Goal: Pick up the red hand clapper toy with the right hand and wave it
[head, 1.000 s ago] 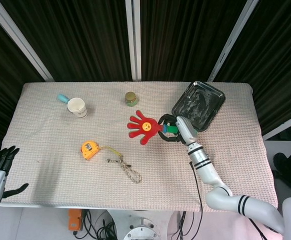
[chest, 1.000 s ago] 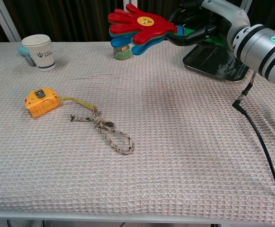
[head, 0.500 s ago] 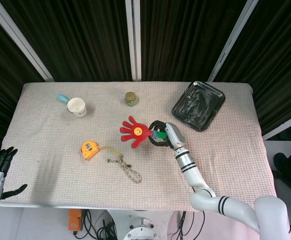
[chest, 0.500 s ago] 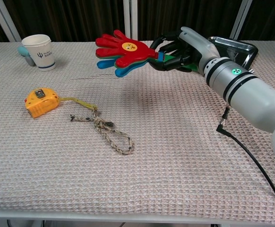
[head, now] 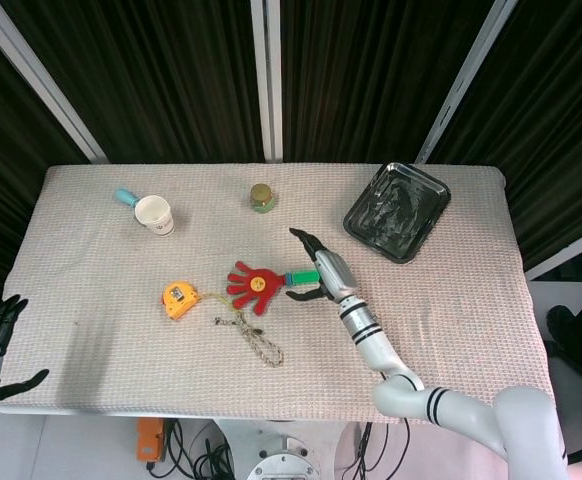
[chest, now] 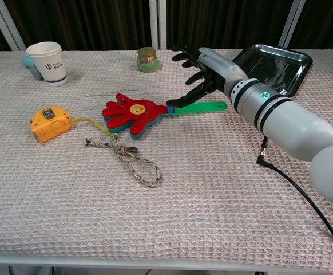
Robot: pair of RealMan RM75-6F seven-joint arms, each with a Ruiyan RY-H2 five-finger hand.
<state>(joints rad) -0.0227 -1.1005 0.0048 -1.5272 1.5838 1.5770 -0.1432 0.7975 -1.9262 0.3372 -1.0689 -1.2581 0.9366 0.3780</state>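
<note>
Lying flat on the table cloth now, no longer held aloft, the red hand clapper toy is released; the right hand is spread open above its green handle.

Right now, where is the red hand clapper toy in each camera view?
Head view: red hand clapper toy lies left of centre, just right of the yellow tape measure.
Chest view: it lies flat in the upper middle, handle pointing right.
Shared landmark: the tape measure, left of it in both.
</note>
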